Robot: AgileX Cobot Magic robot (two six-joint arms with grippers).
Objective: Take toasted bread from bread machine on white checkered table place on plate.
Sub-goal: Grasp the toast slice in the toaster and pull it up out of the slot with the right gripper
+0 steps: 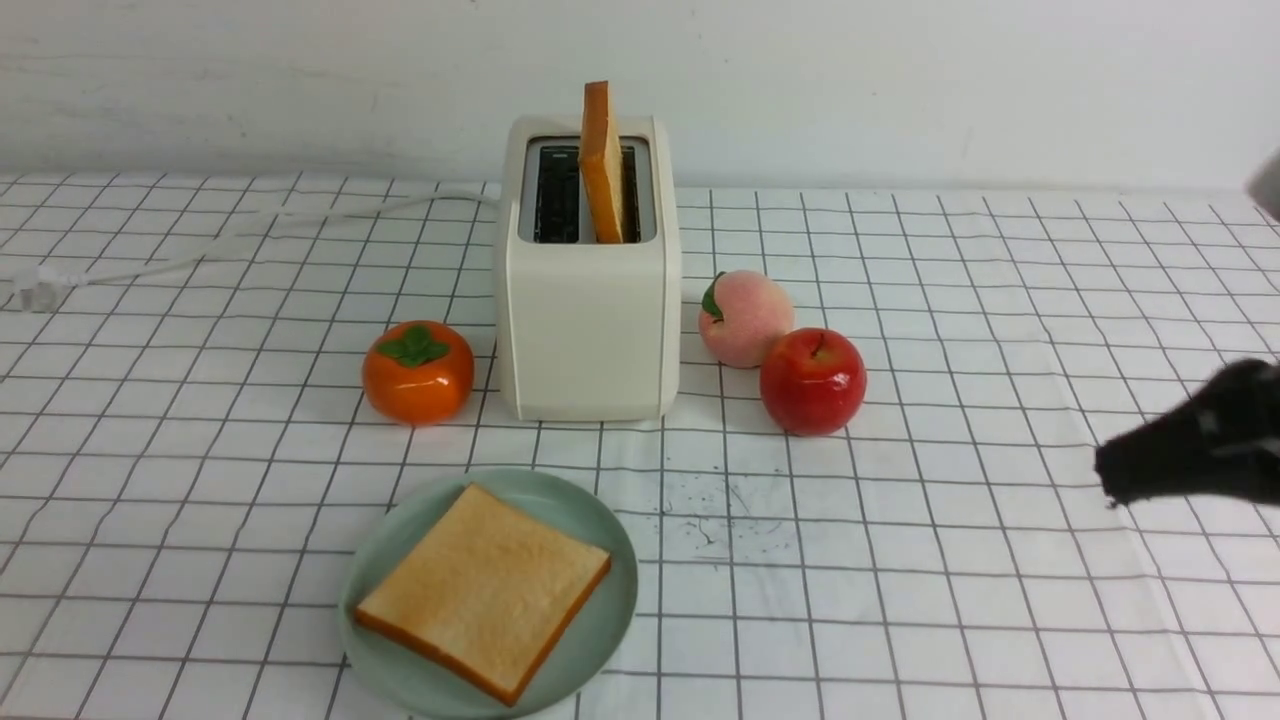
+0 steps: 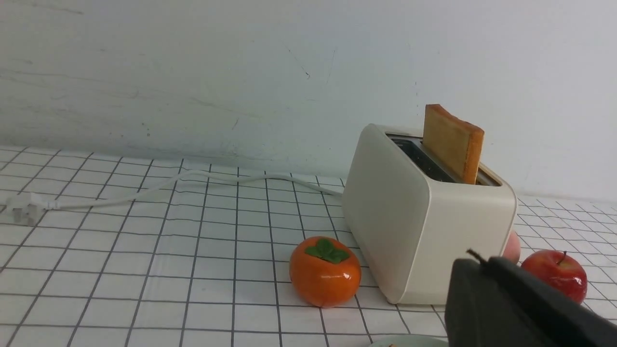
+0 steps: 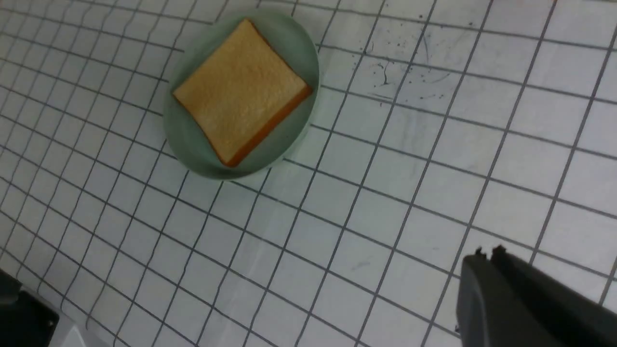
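**Front view**
Standing slice: you have one slice of toasted bread (image 1: 603,160) upright in the right-hand slot of the bread machine (image 1: 590,330). Its top stands well clear of the slot, which leaves you crust to pinch.
Plate: the plate (image 1: 420,520) sits on the white checkered table (image 1: 950,600) near the machine's front, so the carry is short. The plated slice (image 1: 485,590) lies flat and covers most of it.
Right gripper: the right gripper (image 1: 1108,482) hangs high at the right edge, well apart from machine and plate. It is too blurred here to read its jaws.
Bystanders: a persimmon (image 1: 418,372) stands to the machine's left, with a peach (image 1: 745,318) and an apple (image 1: 813,380) to its right. Your approach from above looks cleanest.

**Left wrist view**
Left gripper: the left gripper (image 2: 482,261), absent from the front view, shows as one dark block. Its tips seem pressed together with nothing held.
Gain: you see the standing slice's broad face and the empty slot nearer this camera. Only a sliver of the plate shows.

**Right wrist view**
Right gripper: two tips lie side by side, apparently closed and empty, above bare cloth.
Gain: you look down on the plate. The plated slice lies diagonally with its corners near the rim, so a second slice would have to stack. The machine is not visible.
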